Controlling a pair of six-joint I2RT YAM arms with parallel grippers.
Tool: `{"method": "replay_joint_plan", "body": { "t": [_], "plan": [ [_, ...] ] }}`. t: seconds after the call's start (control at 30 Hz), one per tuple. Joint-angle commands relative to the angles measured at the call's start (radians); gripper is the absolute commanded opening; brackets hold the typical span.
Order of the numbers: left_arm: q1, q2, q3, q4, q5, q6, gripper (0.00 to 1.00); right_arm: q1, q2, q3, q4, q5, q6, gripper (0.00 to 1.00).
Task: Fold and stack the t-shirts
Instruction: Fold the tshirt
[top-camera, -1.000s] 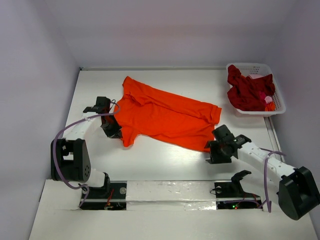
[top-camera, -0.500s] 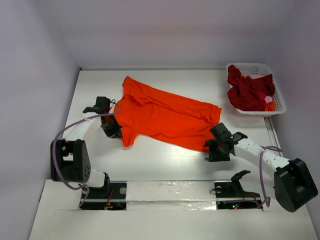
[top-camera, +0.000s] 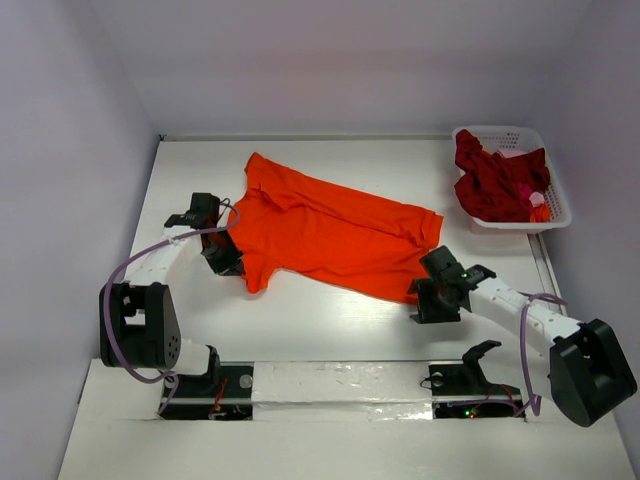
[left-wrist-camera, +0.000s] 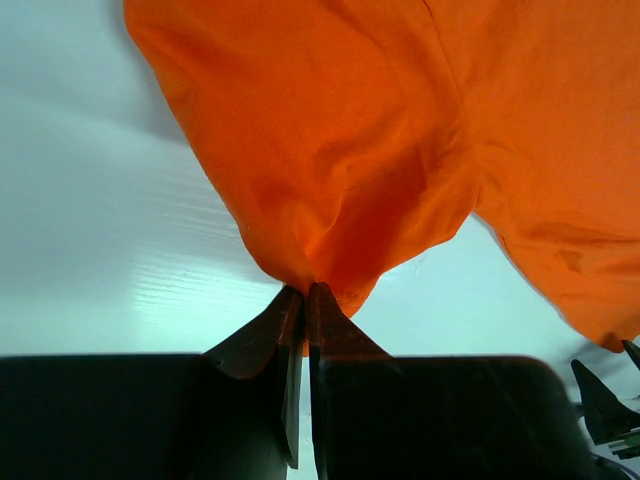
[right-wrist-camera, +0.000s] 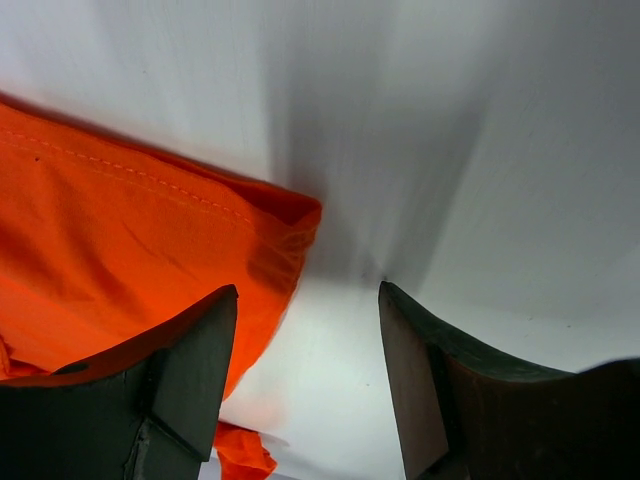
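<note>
The bright orange t-shirt (top-camera: 330, 232) lies spread on the white table, slanting from far left to near right. My left gripper (top-camera: 226, 262) is shut on the edge of its left sleeve; in the left wrist view (left-wrist-camera: 306, 290) cloth (left-wrist-camera: 340, 160) is pinched between the closed tips. My right gripper (top-camera: 428, 300) is open at the shirt's near right hem corner (right-wrist-camera: 270, 230), which lies by the left fingertip (right-wrist-camera: 205, 330) with bare table between the jaws. The dark red t-shirt (top-camera: 492, 180) is bunched in the white basket (top-camera: 555, 205).
The basket stands at the far right and also holds something small, pink and orange (top-camera: 535, 197). Grey walls close in the table on the left, back and right. The arm bases and a white rail (top-camera: 330, 385) run along the near edge.
My right gripper has crept slightly left toward the shirt's hem corner. The left arm and the shirt have not visibly moved.
</note>
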Motion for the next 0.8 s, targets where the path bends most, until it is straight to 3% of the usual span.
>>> {"method": "replay_joint_plan", "body": {
  "t": [0.0,0.57,0.77],
  "plan": [
    [-0.002,-0.033,-0.015,-0.018,0.01,0.008,0.0,0.005,0.024,-0.005,0.014,0.022,0.094,0.64],
    [-0.002,-0.038,-0.01,-0.027,0.01,0.003,0.0,0.005,0.118,-0.006,0.121,0.01,0.051,0.6],
    [-0.002,-0.041,-0.007,-0.033,0.013,0.003,0.0,-0.004,0.162,0.02,0.112,0.007,0.03,0.54]
  ]
}}
